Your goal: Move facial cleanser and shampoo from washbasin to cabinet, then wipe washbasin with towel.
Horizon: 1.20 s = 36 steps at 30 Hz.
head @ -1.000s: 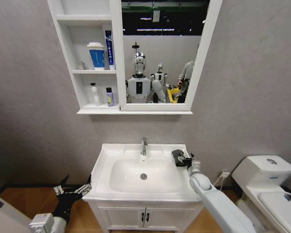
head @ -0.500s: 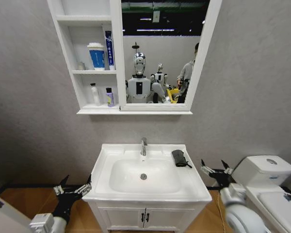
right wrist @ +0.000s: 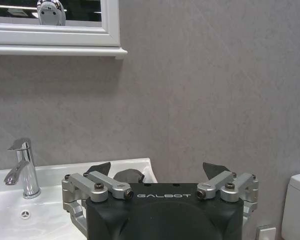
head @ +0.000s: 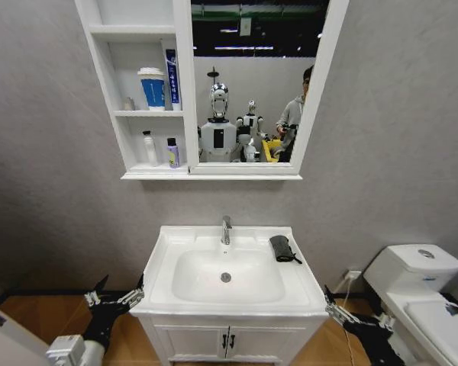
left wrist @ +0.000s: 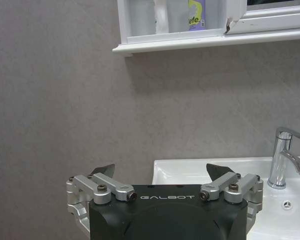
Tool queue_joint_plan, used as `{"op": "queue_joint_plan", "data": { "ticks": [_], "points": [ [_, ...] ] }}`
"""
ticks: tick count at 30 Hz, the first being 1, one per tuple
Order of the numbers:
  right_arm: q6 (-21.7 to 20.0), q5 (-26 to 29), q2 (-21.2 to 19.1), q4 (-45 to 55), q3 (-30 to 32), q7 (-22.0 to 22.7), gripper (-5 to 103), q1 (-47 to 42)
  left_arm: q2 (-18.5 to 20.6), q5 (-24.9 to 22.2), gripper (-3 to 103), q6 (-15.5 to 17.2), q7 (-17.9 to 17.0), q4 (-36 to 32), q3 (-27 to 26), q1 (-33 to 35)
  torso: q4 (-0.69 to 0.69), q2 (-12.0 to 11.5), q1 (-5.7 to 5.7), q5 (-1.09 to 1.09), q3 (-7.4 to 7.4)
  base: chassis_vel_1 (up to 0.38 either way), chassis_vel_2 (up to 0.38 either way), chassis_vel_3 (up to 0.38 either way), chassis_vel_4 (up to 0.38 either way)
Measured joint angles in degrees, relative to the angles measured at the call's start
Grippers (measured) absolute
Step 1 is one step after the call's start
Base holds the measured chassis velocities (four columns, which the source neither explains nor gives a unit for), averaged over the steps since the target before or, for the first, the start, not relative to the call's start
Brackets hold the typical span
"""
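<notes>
Towel [head: 283,248] lies on washbasin [head: 237,301] rim, right rear corner, just right of faucet [head: 226,229]; apart from both pincers. Long axis runs roughly front-to-back, slightly slanted; small tail points toward front right. Right pincer [head: 356,315] hangs low beside basin's right front corner, fingers spread, empty; towel is up, left and back from it. Left pincer [head: 113,297] low at left front corner, also spread, empty, well farther off. Right arm nearer, likely one for the wipe. Bottles stand on cabinet [head: 145,91] shelves; basin bare otherwise.
</notes>
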Motion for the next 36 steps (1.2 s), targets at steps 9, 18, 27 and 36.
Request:
{"op": "queue_joint_plan", "data": {
  "ticks": [9, 18, 27, 36],
  "points": [
    [-0.72, -1.08, 0.34, -0.4, -0.78, 0.46, 100, 0.16, 0.0, 0.0, 100, 0.0, 0.0, 0.0, 0.0, 0.0, -0.01, 0.0, 0.01, 0.01, 0.0, 0.0, 0.0, 0.0, 0.0],
    [-0.79, -1.05, 0.21, -0.64, -0.83, 0.51, 100, 0.39, 0.0, 0.0, 100, 0.0, 0.0, 0.0, 0.0, 0.0, -0.01, 0.0, 0.01, 0.01, 0.0, 0.0, 0.0, 0.0, 0.0],
    [-0.83, -1.02, 0.16, -0.72, -0.86, 0.53, 100, 0.49, 0.0, 0.0, 100, 0.0, 0.0, 0.0, 0.0, -0.01, -0.01, -0.02, 0.03, 0.01, 0.01, 0.013, -0.016, -0.017, 0.01],
    [-0.86, -0.98, 0.12, -0.77, -0.88, 0.54, 100, 0.53, 0.0, 0.0, 100, 0.01, 0.0, 0.0, 0.0, 0.0, -0.01, -0.01, 0.01, 0.02, 0.0, 0.149, -0.165, -0.15, 0.147]
  ]
}}
